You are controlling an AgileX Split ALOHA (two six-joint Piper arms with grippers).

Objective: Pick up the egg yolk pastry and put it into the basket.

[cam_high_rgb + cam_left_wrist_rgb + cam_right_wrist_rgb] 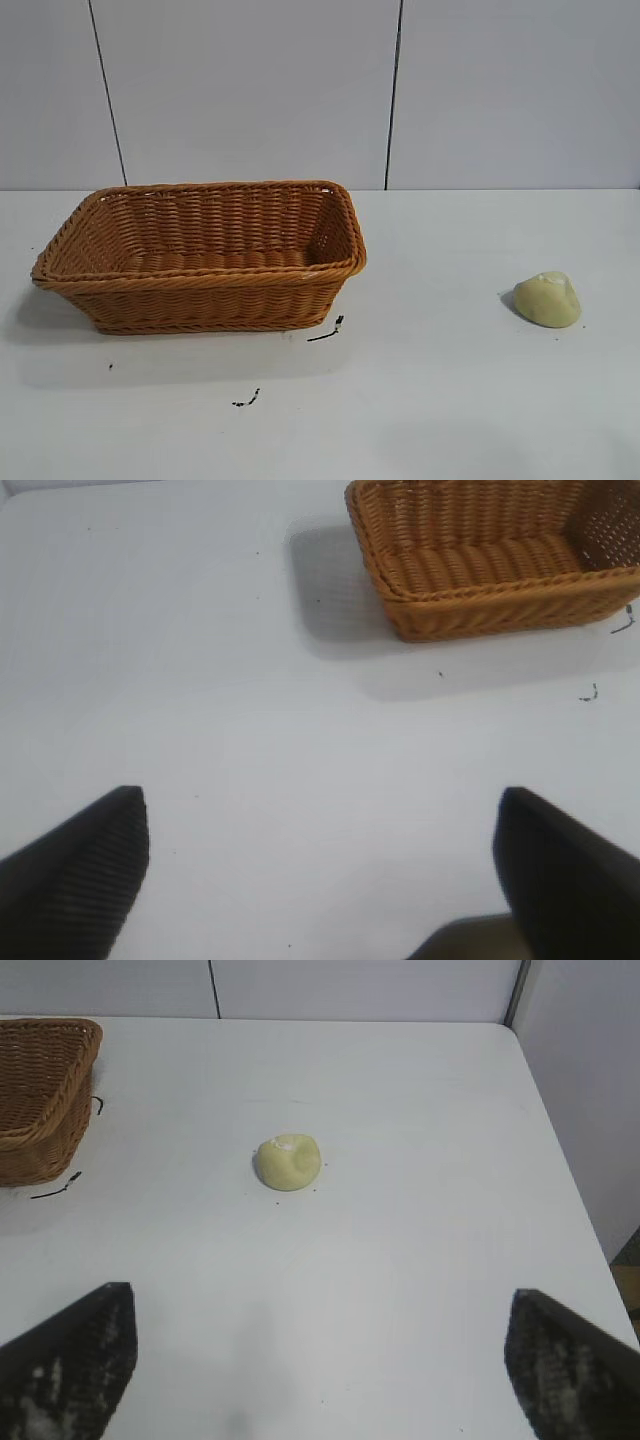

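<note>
The egg yolk pastry point(548, 299), a small pale yellow dome, lies on the white table at the right; the right wrist view shows the egg yolk pastry point(289, 1162) some way ahead of my right gripper point(320, 1305), which is open and empty. The orange-brown wicker basket point(200, 281) stands at the left with nothing in it, and the basket point(45, 1150) also shows in the right wrist view. My left gripper point(322, 805) hangs open over bare table, with the basket point(480, 615) well ahead of it. Neither arm appears in the exterior view.
Small black marks point(326, 333) lie on the table in front of the basket. A pale panelled wall point(320, 90) closes the back. In the right wrist view the table edge point(570, 1170) runs well to the right of the pastry.
</note>
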